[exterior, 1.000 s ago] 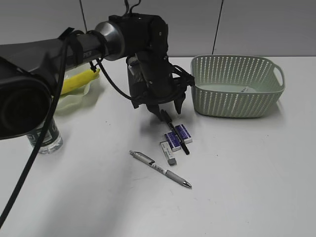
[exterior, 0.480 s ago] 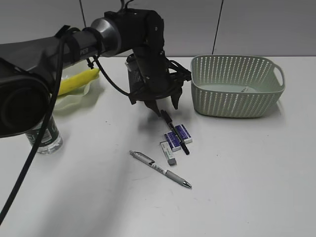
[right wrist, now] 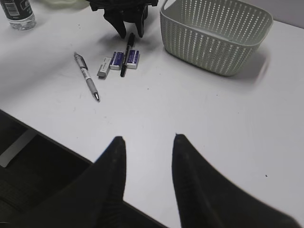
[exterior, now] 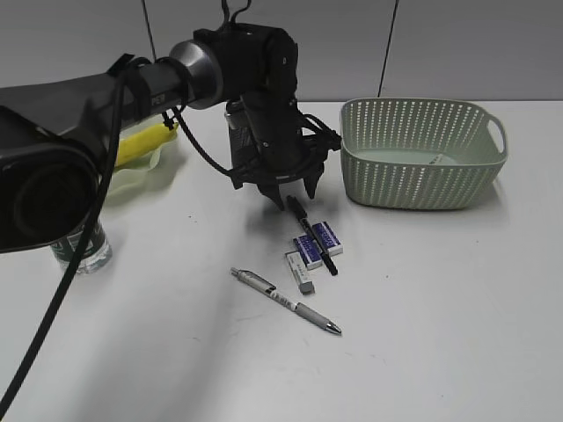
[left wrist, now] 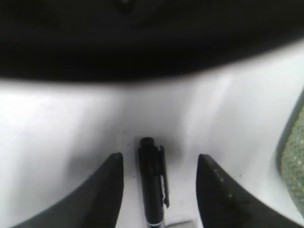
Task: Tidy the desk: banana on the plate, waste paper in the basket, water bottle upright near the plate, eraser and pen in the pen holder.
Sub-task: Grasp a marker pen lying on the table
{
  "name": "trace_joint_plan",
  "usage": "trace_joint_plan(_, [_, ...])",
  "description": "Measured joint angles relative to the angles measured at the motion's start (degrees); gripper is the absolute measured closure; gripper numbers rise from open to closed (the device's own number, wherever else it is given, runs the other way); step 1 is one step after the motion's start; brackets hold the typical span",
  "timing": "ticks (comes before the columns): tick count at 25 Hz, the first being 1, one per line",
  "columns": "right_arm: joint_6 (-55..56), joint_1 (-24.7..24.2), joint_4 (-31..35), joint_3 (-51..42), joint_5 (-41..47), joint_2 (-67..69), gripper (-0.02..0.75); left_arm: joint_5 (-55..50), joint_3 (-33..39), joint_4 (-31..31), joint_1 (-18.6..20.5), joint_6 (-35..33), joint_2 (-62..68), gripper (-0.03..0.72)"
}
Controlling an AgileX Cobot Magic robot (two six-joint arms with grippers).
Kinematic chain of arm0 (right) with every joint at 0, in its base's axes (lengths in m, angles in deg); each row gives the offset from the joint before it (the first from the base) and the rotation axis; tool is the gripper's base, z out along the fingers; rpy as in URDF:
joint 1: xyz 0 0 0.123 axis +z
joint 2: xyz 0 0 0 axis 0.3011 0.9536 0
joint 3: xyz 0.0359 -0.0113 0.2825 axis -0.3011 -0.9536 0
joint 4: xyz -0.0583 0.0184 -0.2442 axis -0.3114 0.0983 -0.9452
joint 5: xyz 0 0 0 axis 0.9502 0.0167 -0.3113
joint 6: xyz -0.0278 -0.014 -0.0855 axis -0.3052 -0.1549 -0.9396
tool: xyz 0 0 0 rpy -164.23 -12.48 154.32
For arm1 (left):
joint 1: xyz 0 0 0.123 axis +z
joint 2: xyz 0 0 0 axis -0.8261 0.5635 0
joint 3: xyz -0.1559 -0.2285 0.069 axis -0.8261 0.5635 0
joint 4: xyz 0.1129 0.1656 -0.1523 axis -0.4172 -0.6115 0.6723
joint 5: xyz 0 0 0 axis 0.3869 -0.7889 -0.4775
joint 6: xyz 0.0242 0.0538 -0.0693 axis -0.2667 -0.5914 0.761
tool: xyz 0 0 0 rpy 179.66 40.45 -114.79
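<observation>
Desk [exterior: 457, 334] from outside: left gripper [exterior: 288, 195] hangs open over the black pen [exterior: 312, 236], which lies across 2 erasers [exterior: 317, 243]; banana [exterior: 141, 143] on the far-left plate [exterior: 132, 180]. Left wrist: pen between parted fingers [left wrist: 102, 190]. Right wrist: right gripper [right wrist: 148, 166] open, holding nothing, basket [right wrist: 216, 33] far right.
</observation>
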Motion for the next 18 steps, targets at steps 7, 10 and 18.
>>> trace_joint_plan(7, [0.00, 0.00, 0.00, 0.00, 0.00, 0.00, 0.461, 0.37, -1.54, -4.88, -0.43, -0.07, 0.04, 0.328])
trace_joint_plan(10, [0.00, 0.00, 0.00, 0.00, 0.00, 0.00, 0.461, 0.42, -2.14, -7.87, -1.30, -0.07, -1.16, 0.328])
trace_joint_plan(18, [0.00, 0.00, 0.00, 0.00, 0.00, 0.00, 0.461, -1.50, -2.26, -11.85, -5.37, 1.41, -3.67, 0.345])
